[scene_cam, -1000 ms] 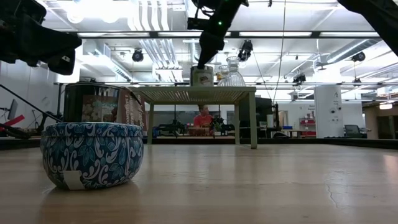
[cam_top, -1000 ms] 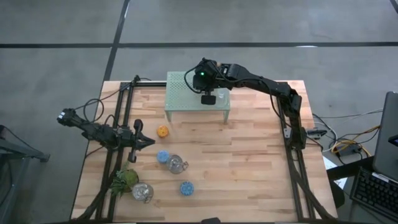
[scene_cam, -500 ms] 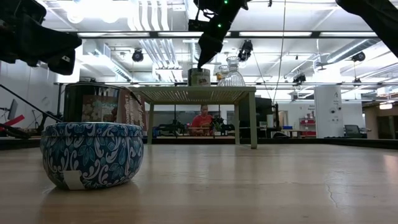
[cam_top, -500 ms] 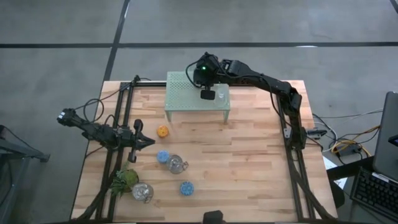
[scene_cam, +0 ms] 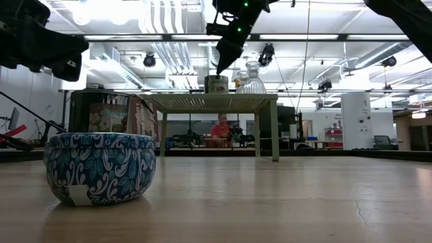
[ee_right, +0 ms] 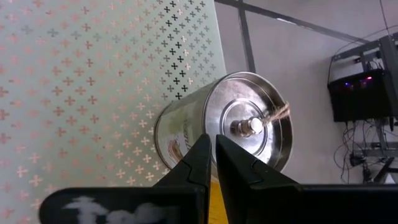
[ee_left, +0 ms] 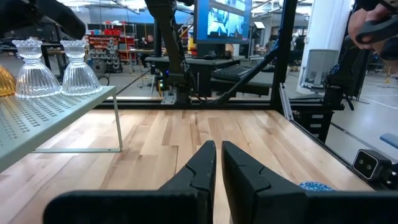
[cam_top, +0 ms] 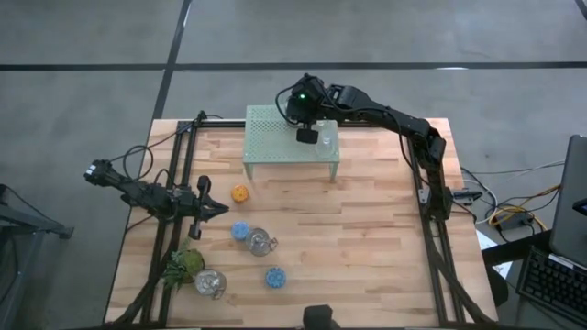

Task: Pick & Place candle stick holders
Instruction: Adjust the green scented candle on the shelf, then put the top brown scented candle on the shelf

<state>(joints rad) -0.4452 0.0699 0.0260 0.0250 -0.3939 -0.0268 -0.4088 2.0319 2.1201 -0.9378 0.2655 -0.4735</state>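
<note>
Over mesh stand (cam_top: 290, 139), above silvery holder (ee_right: 239, 127) | right gripper (ee_right: 211, 155) fingers together, empty; left gripper (ee_left: 217, 165) together, parked at table's left side | step: holder set on stand, placing seemingly done | next: fetch orange holder (cam_top: 240, 193) | room: stand edge close; clear glass holders (ee_left: 46, 68) crowd one corner.

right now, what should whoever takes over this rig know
Right gripper: shut, empty, just above the silver holder on the mesh stand.
Left gripper: shut, empty, waiting over the table's left side.
On the stand: the silver holder, two clear glass holders and an amber one.
On the table: orange holder, two blue holders, and two more silver holders, one beside the plant, one beside a blue holder.
Left: those five, presumably to the stand too.
</note>
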